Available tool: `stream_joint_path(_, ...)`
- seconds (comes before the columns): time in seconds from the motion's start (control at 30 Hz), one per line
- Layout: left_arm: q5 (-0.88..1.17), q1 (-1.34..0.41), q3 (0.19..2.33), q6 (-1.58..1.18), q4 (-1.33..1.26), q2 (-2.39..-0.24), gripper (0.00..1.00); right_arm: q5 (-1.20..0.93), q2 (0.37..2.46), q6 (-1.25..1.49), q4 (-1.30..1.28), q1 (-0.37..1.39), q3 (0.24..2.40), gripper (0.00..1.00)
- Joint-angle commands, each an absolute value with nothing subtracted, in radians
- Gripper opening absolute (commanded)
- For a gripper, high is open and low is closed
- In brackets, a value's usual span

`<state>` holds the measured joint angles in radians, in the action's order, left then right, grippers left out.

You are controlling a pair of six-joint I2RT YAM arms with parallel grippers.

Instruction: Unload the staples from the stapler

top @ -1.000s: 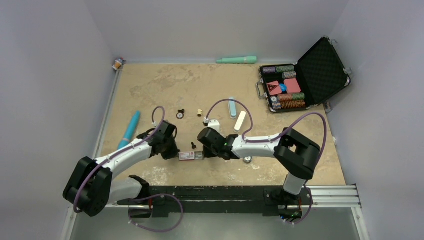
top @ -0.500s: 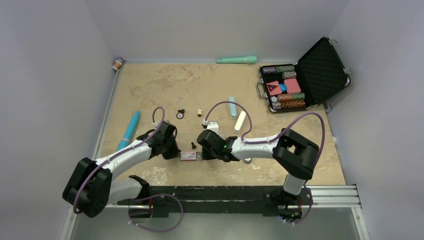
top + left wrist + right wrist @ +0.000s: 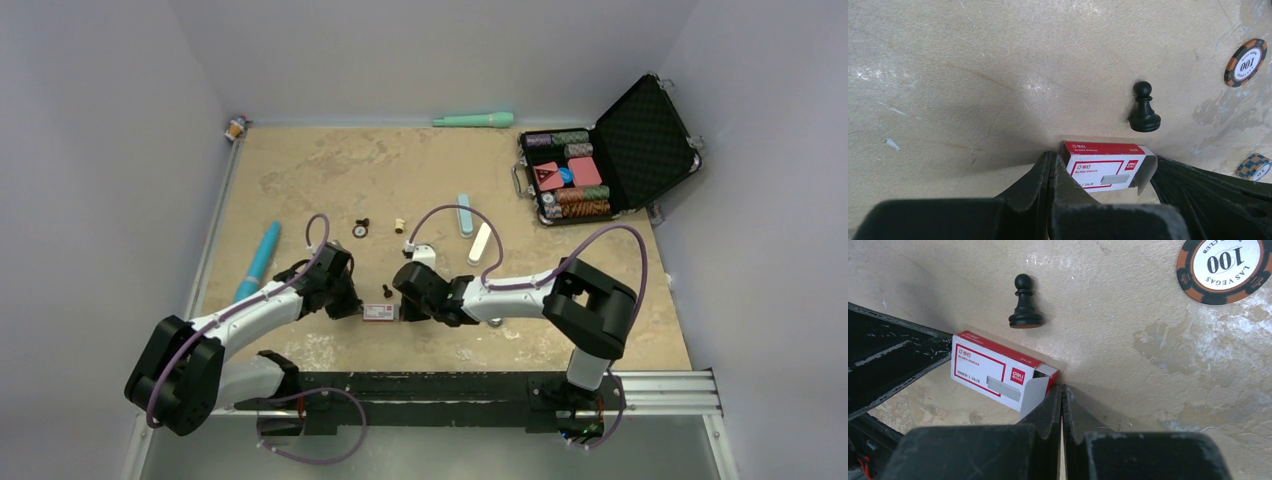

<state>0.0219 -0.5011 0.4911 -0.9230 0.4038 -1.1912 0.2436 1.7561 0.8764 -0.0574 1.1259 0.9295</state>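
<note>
Beige worktop: we see left end effector and right end effector clenched empty at a box; stapler lies beyond, long axis pointing away, nearer the right one

The table has a beige, stone-like top, matt and mottled, with pale scuffs and fine scratches. The small red-and-white staple box is thin printed card with a slight sheen, and its open flap is plain white. The black chess pawn looks like smooth, semi-gloss plastic. The orange-and-black poker chip has a glossy printed centre. The left gripper and right gripper are matt black plastic with grey scratches. The pale-blue oblong stapler and its white oblong part seem to be smooth plastic, though both are small in the top view.
</note>
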Motion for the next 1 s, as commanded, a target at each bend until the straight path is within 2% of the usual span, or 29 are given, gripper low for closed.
stream_joint_path(0.0, 0.011, -0.511, 0.441, -0.901, 0.439, -1.226, 0.0, 0.242, 1.764, 0.891, -0.048, 1.135, 0.891, 0.0)
stream_joint_path(0.57, 0.009, -0.512, 0.413, -0.902, 0.474, -1.148, 0.0, 0.262, 1.71, 0.912, -0.079, 1.153, 0.858, 0.0)
stream_joint_path(0.97, 0.043, -0.512, 0.389, -0.9, 0.466, -1.119, 0.0, 0.262, 1.755, 0.921, -0.051, 1.178, 0.862, 0.0)
